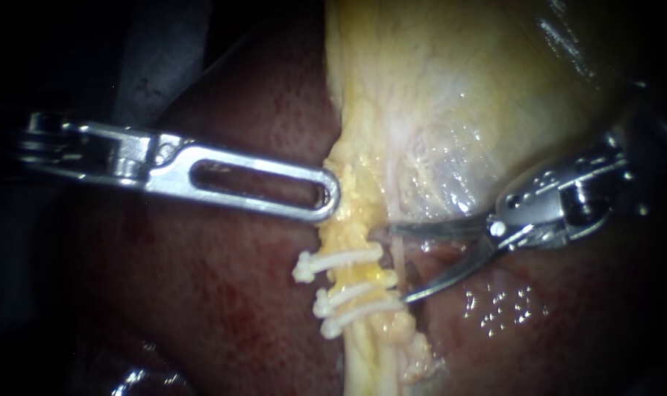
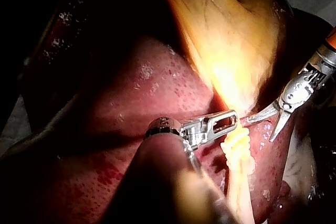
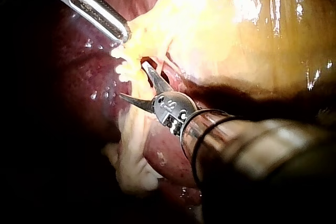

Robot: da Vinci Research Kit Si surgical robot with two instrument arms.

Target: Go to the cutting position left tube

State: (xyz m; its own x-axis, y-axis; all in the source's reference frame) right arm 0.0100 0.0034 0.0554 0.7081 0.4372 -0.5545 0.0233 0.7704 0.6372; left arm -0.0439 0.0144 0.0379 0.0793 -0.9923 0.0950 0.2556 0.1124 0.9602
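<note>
Darkness closes off the room beyond the tissue; only a pale grey surface shows. Dark red liver [image 1: 223, 308] fills the field, with the pale gallbladder [image 1: 458, 95] above it on the right. The left tube [image 1: 362, 356] runs down from the gallbladder and carries three white clips [image 1: 351, 295]. The left instrument [image 1: 329, 198] reaches in level, its slotted jaws closed on yellow fatty tissue [image 1: 351, 220] just above the clips. The right instrument [image 1: 397, 264] comes in angled down. Its curved blades stand apart and grip nothing, the upper one above the top clip and the lower tip at the lowest clip's end.
</note>
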